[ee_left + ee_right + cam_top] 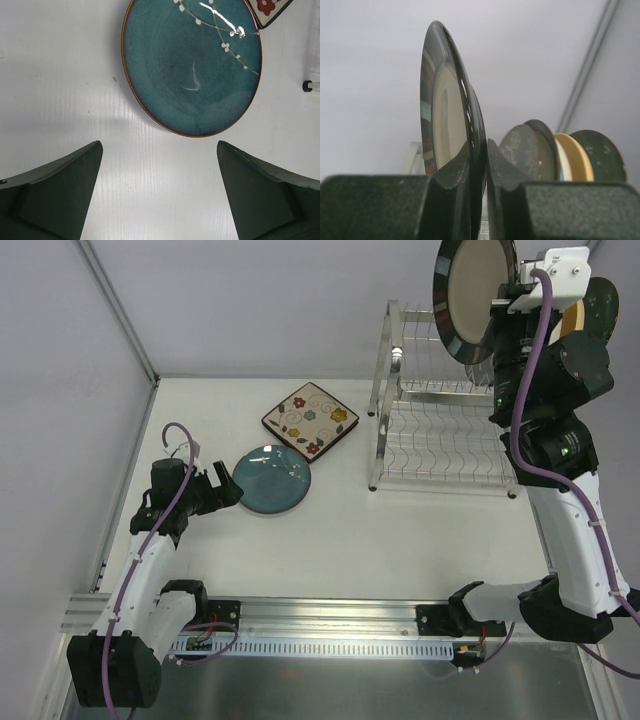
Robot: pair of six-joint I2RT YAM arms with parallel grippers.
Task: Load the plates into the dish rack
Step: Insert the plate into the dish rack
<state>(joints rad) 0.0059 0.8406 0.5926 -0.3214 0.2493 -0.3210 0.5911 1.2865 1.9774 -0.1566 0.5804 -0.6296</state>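
Left of the dish rack [445, 445], nearest the arm bases, my left jaws are spread wide and hold nothing. Each finger [60, 192] sits well above the white surface [400, 540]. Purpose of this posture: the opening faces the teal plate [192, 65], which lies flat just ahead of the fingertips and apart from them. A flat plate offers only its rim, so the approach still has to come down to that edge.

Beyond the teal plate, closer to the dish rack's left side, the square floral plate [311, 420] also lies flat. One corner is just beside the teal rim; I cannot tell whether they touch. Both items are not yet loaded.

Above the dish rack's far end, my right jaws are pinching the side rim of a dark-rimmed plate [447, 120] with a cream centre. It is held upright on edge, because wire slots accept a plate only edgewise. Judgement: this is the insertion step, and the next move calls for a straight descent into a free slot.

Behind the held plate, about five plates stand on edge in a row, among them a grey-brown plate [522, 147], a tan plate [576, 155] and a dark green plate [601, 150]. Risk: rim contact with the nearest one during descent.
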